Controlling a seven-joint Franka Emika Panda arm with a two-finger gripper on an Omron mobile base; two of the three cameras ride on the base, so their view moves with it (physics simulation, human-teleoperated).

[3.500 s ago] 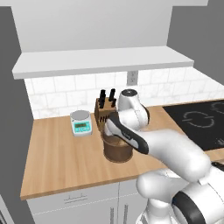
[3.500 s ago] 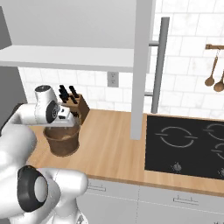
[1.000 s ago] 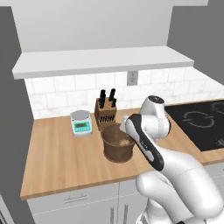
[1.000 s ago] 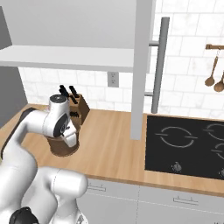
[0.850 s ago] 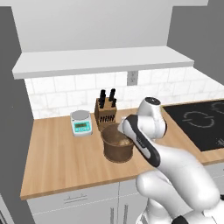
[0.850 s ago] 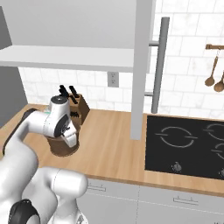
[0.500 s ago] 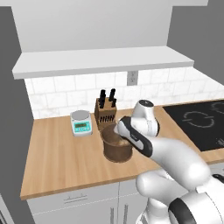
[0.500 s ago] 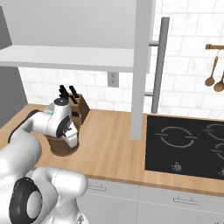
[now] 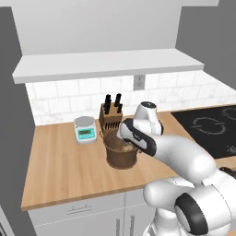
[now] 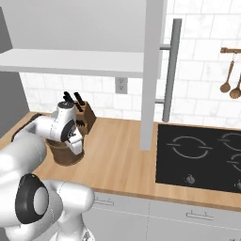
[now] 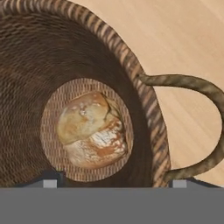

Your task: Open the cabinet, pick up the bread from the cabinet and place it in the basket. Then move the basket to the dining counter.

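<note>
The brown woven basket stands on the wooden worktop in front of the knife block. A crusty bread loaf lies on its bottom. My gripper is open and points down over the basket. One fingertip is above the inside, the other is outside the rim by a loop handle. The hand hangs at the basket's rim in both base views, with the gripper just above it. The cabinet door stands open, edge-on, with its bar handle.
A knife block and a kitchen scale stand behind the basket by the tiled wall. A black cooktop lies to the right, and wooden spoons hang above it. Pale drawer fronts run below the worktop edge.
Over the last second the hand swung left from the basket's right side and came down over its rim. The basket has shifted a little to the left and back and turned, with the bread in it.
</note>
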